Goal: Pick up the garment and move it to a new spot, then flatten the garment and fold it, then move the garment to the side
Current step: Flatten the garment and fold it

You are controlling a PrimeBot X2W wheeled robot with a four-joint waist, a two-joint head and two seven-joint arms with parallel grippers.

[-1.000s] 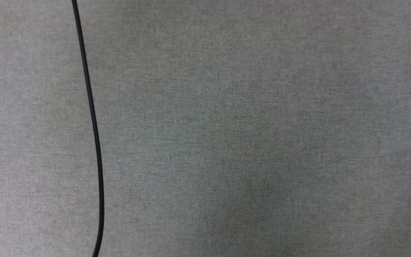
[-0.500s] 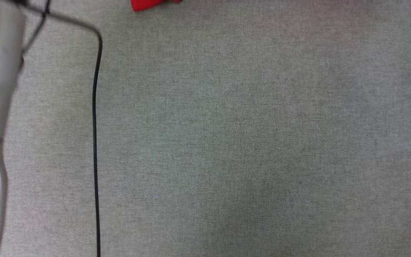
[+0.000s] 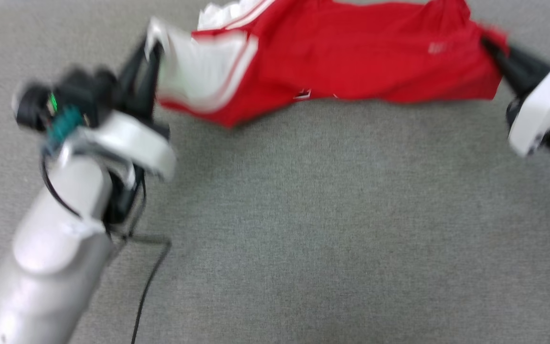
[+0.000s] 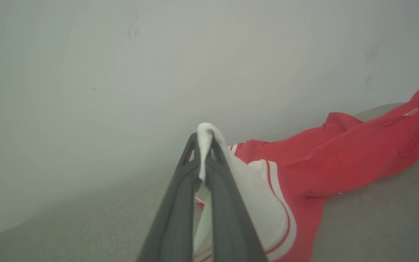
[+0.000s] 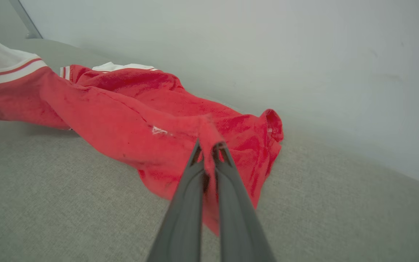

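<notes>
The garment, red with white striped sleeves, is stretched sideways across the far part of the grey table. My left gripper is shut on the white sleeve, whose edge sticks up between the fingers in the left wrist view, gripper. My right gripper is shut on a red edge at the other end, seen pinched in the right wrist view, gripper. The garment sags onto the cloth between both grips. A small white logo is visible on the red.
A black cable trails from my left forearm across the grey cloth to the near edge. A pale wall rises just behind the garment. The near half of the table is bare grey cloth.
The head camera has swung, bringing the garment and both arms into the picture; earlier frames showed bare cloth and the cable. The picture is blurred with motion.
</notes>
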